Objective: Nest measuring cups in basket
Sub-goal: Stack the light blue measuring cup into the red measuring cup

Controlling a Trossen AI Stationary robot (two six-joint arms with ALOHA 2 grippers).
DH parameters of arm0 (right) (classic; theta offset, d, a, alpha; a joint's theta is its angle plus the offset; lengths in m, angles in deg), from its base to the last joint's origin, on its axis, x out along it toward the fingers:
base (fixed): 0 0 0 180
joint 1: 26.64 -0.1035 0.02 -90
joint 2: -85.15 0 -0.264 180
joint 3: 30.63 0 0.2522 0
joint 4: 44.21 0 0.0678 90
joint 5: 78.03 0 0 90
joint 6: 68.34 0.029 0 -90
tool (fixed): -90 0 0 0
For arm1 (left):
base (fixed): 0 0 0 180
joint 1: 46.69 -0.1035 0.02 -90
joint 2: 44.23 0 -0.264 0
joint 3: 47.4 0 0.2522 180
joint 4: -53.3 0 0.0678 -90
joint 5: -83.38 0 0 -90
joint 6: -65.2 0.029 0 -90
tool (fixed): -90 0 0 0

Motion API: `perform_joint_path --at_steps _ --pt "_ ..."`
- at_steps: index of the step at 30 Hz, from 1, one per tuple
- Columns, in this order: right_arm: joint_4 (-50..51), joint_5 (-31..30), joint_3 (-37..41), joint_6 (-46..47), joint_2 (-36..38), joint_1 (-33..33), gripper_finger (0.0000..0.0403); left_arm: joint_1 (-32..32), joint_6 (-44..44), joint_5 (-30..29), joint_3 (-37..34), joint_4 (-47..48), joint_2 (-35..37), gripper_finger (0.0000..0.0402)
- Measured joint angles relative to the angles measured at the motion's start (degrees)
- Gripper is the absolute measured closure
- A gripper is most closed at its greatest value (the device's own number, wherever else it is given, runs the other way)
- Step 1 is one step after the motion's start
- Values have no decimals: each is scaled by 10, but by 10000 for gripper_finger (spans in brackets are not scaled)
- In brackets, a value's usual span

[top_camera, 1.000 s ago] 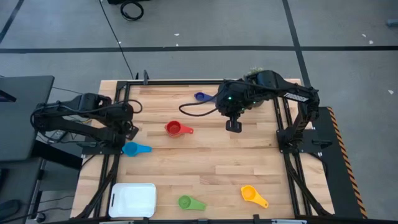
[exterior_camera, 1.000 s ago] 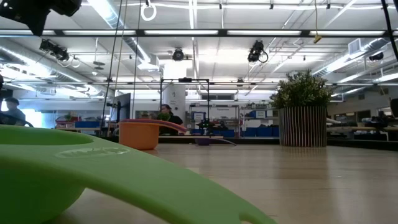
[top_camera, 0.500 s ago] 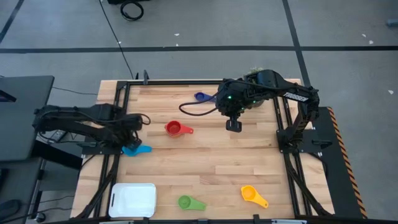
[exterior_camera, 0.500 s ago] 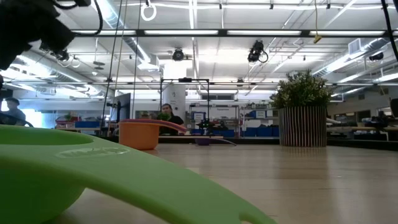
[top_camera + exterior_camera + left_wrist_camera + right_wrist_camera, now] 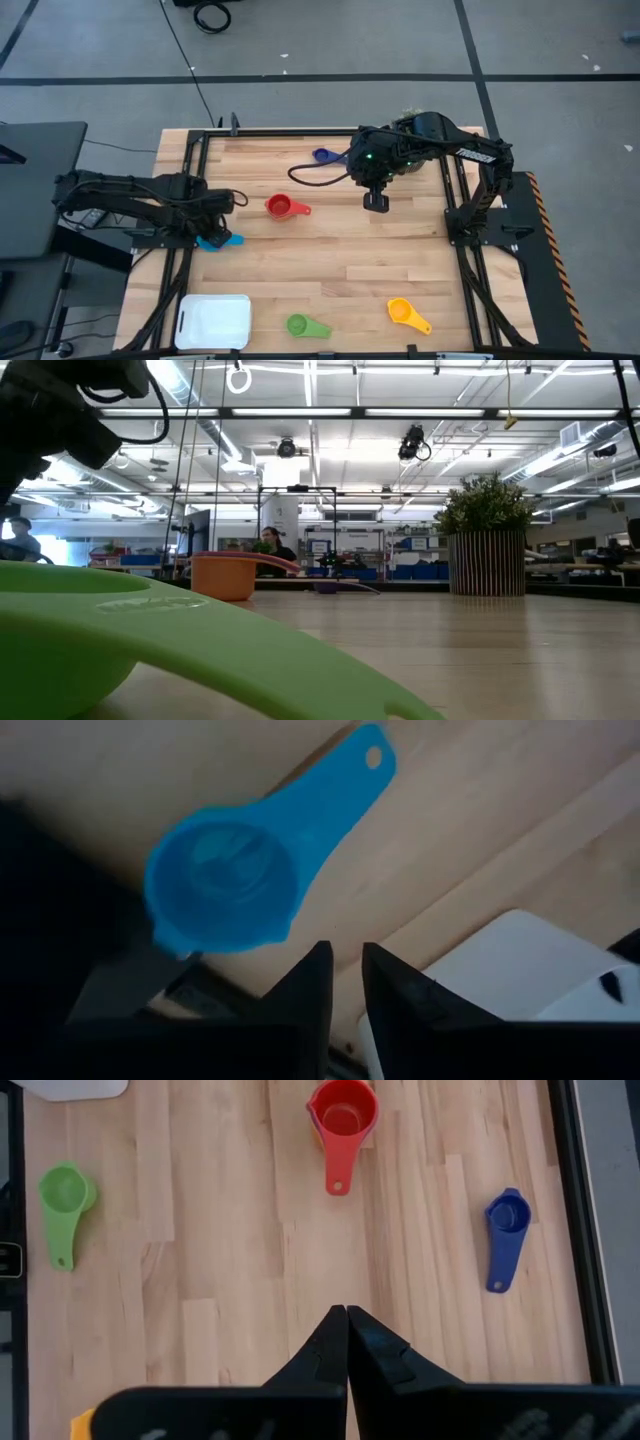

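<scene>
Blue cup (image 5: pixel 212 240) is lying by the table's left edge, basket (image 5: pixel 213 321) at a corner. We are judging the left gripper (image 5: pixel 341 982), fingers slightly parted, risks nudging it off; right gripper (image 5: pixel 347 1342) is pressed together.

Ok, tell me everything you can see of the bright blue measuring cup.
The bright blue measuring cup is a small round scoop of glossy plastic with a short flat handle that ends in a hanging hole. It lies upright and empty on the wooden table, near its left edge. The left gripper hovers just over it, fingers slightly parted, apparently not touching it.
</scene>
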Motion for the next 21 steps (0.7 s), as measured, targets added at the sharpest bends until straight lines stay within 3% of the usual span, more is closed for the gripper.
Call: perform_joint_path --at_steps 14,21 --pt "0 4 0 1 0 0 398 19 18 -10 -52 -52 0 299" --pt "0 4 0 1 0 0 398 51 -23 -32 -54 -64 -9 299"
